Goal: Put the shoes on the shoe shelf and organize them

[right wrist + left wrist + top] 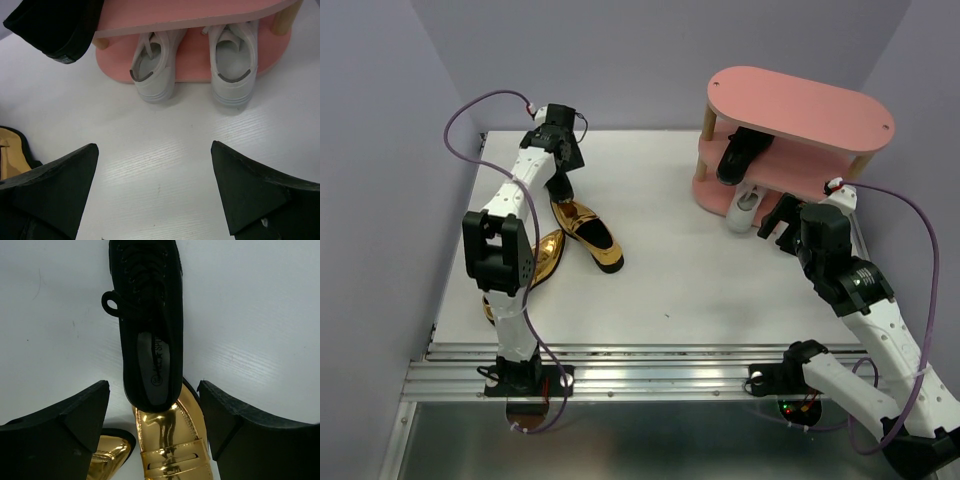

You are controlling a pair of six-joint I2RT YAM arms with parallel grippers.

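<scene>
Gold heels (170, 440) lay on the surface (260, 315) at left, a black shoe (147, 305) overlapping one, left tool (152, 387) open above it. Right tool (154, 147) was open, facing the shoe shelf (192, 60): white sneakers (152, 65) on bottom tier, second black shoe (735, 155) above.

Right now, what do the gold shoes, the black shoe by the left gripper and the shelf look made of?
Gold shoes: mirror-shiny metallic synthetic or patent leather, judging by the sharp reflections.
Black shoe: matte woven fabric, probably canvas; dull surface, fabric laces.
Shelf: matte pink painted boards, likely wood or fibreboard; posts look like bare light wood.
</scene>
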